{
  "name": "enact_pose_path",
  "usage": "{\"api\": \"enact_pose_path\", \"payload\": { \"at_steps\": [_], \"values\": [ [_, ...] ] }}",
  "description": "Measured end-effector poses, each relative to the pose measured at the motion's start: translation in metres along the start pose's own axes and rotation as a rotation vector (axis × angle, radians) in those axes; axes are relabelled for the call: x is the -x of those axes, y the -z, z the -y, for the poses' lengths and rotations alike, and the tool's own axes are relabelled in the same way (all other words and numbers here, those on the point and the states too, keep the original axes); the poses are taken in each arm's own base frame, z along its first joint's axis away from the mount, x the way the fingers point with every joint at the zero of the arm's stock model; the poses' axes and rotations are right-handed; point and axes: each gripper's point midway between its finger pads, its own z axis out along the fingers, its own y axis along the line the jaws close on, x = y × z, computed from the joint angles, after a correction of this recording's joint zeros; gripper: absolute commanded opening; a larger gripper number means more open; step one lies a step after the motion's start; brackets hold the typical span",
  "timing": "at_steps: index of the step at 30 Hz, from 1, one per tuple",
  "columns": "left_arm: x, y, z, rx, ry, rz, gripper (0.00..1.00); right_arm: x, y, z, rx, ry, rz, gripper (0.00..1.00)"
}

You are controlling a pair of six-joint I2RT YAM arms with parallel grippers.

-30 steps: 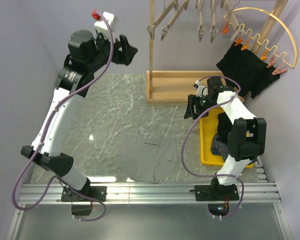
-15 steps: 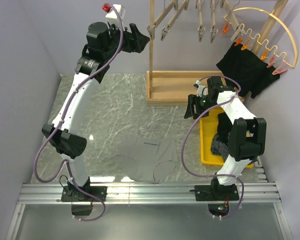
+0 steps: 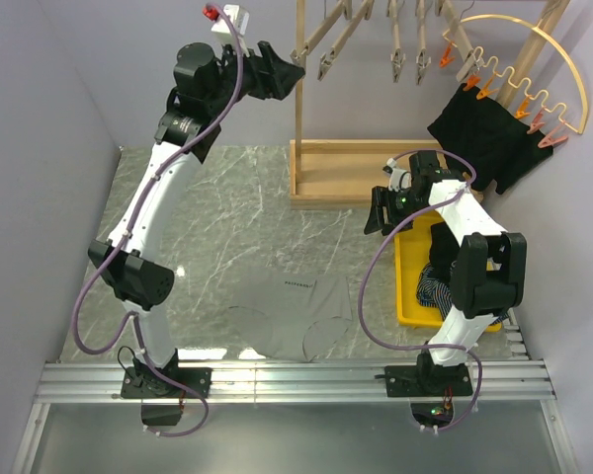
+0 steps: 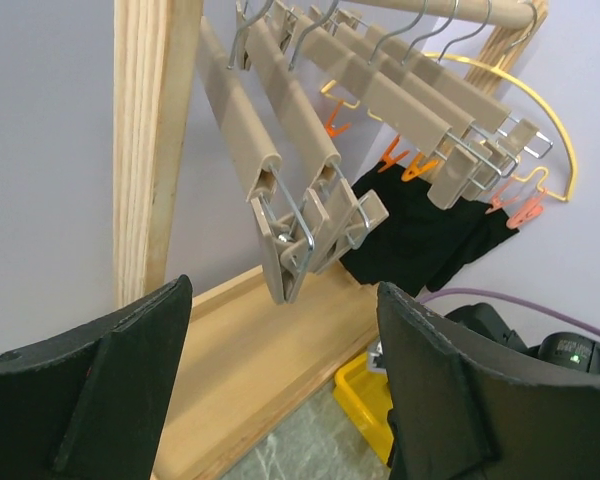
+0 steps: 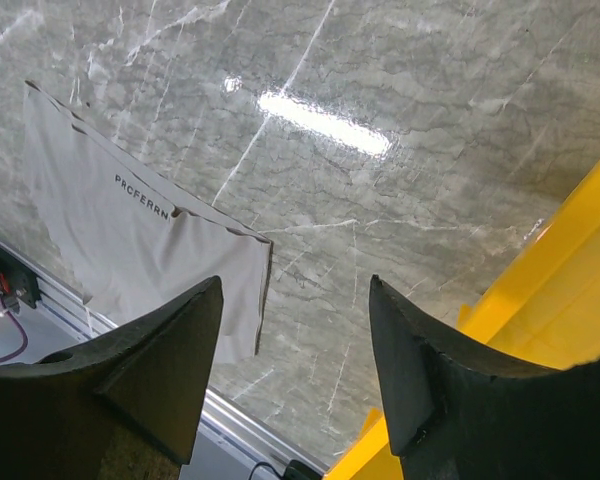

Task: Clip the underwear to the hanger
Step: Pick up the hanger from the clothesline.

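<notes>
1. Near the front edge of the grey marble table, we see the pale grey underwear lying flat, its printed waistband on the side away from the arm bases, apart from both grippers.
2. We see the beige wooden clip hangers hanging in a row from the wooden rack at the table's far side.
3. We see the left gripper raised high beside the rack's post, its jaws spread wide and holding nothing. In its wrist view the nearest hanger's metal clip shows between the fingers, untouched.
4. We see the right gripper low over the table, just beside the yellow plastic bin. Its jaws are apart and hold nothing.
5. We see dark and striped clothing in the bin, and black garments pegged to a curved yellow hanger at far right.
</notes>
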Motion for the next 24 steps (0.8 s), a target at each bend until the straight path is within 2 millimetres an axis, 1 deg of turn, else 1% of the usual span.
{"api": "enact_pose_path", "payload": {
  "at_steps": [3, 7, 10, 11, 13, 16, 17, 19, 20, 21, 22, 24],
  "values": [
    [0.000, -0.005, -0.002, -0.002, 0.012, 0.012, 0.78, 0.000, 0.000, 0.000, 0.000, 0.000, 0.000, 0.68],
    [-0.008, -0.014, -0.009, 0.007, 0.027, 0.009, 0.75, 0.000, 0.000, 0.001, -0.001, -0.002, 0.002, 0.68],
    [-0.015, -0.021, -0.016, 0.018, 0.040, 0.005, 0.69, 0.000, 0.001, 0.002, -0.002, -0.003, 0.003, 0.68],
    [-0.016, -0.022, -0.017, 0.020, 0.042, 0.005, 0.65, 0.001, 0.001, 0.002, -0.002, -0.003, 0.003, 0.67],
    [-0.017, -0.025, -0.019, 0.025, 0.046, 0.008, 0.62, 0.001, 0.001, 0.002, -0.002, -0.004, 0.003, 0.67],
    [-0.012, -0.027, -0.019, 0.027, 0.042, 0.028, 0.53, 0.001, 0.001, 0.001, -0.002, -0.005, 0.004, 0.67],
    [-0.010, -0.028, -0.019, 0.025, 0.041, 0.036, 0.49, 0.001, 0.000, 0.001, -0.002, -0.005, 0.004, 0.67],
    [-0.004, -0.029, -0.017, 0.023, 0.035, 0.056, 0.43, 0.001, 0.000, 0.001, -0.002, -0.006, 0.004, 0.67],
    [-0.002, -0.030, -0.017, 0.023, 0.033, 0.064, 0.38, 0.001, 0.000, 0.002, -0.002, -0.006, 0.004, 0.67],
    [0.000, -0.030, -0.016, 0.022, 0.031, 0.072, 0.35, 0.000, 0.000, 0.002, -0.002, -0.006, 0.003, 0.67],
    [0.001, -0.030, -0.016, 0.022, 0.030, 0.076, 0.30, 0.000, 0.000, 0.002, -0.002, -0.006, 0.003, 0.67],
    [0.003, -0.030, -0.016, 0.022, 0.030, 0.082, 0.24, 0.000, 0.000, 0.002, -0.002, -0.006, 0.003, 0.67]
  ]
}}
